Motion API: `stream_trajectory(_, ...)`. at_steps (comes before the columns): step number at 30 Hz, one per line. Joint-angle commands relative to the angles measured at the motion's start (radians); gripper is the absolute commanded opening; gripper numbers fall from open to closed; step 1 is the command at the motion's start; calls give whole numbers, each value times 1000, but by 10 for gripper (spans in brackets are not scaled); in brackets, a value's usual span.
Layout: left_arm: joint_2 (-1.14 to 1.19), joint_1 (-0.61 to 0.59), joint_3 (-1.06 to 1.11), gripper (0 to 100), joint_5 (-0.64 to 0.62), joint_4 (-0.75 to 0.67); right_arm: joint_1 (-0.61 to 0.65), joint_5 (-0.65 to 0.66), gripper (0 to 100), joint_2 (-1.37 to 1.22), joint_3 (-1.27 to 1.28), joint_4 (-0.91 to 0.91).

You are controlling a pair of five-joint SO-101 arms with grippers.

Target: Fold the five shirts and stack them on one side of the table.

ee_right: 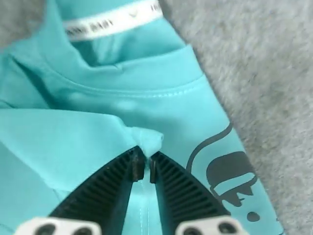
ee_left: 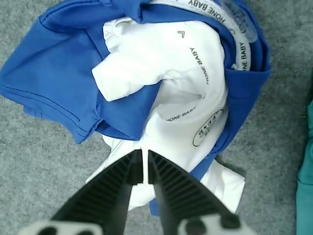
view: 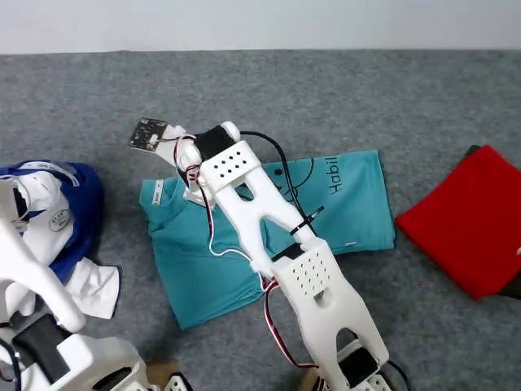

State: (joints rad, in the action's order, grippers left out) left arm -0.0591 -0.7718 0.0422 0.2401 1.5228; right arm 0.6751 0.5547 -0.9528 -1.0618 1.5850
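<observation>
A teal shirt (view: 326, 213) lies spread at the middle of the grey table, its collar (ee_right: 112, 22) toward the left. My right gripper (ee_right: 143, 160) is shut on a small pinched fold of the teal fabric (ee_right: 149, 138) just below the collar; in the high view it (view: 194, 189) sits over the shirt's left part. A crumpled blue shirt (ee_left: 58, 73) and white shirt (ee_left: 181, 83) lie heaped together at the left (view: 57, 208). My left gripper (ee_left: 142, 157) hangs over the white shirt's edge, fingers shut with nothing held. A folded red shirt (view: 476, 220) lies at the right.
A dark garment (view: 473, 151) peeks out from under the red shirt at the right edge. The left arm (view: 24, 269) stands at the front left corner. Bare grey table (view: 366, 90) runs along the back and at the front right.
</observation>
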Motion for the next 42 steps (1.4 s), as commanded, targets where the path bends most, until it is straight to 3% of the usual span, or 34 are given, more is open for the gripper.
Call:
stream_trajectory(1,-5,6,-4,33,9,-18,-22,-8,57,10,-31,-4)
stream_trajectory(6,-5,6,-4,36,9,-18,-22,-66,158,24,-35,53)
stream_trajectory(12,-9,6,-4,36,11,-15,-33,-83,169,47,-140,213)
stream_trajectory(17,-8,8,-4,36,11,-17,-16,-83,86,70,-140,214)
stream_trajectory(22,-8,6,-5,36,11,-14,-1,-83,13,88,23,214)
stream_trajectory(33,-6,6,-5,36,11,-26,-44,-84,9,208,344,211)
stream_trajectory(42,-6,18,-5,36,11,-48,18,-87,9,185,410,211)
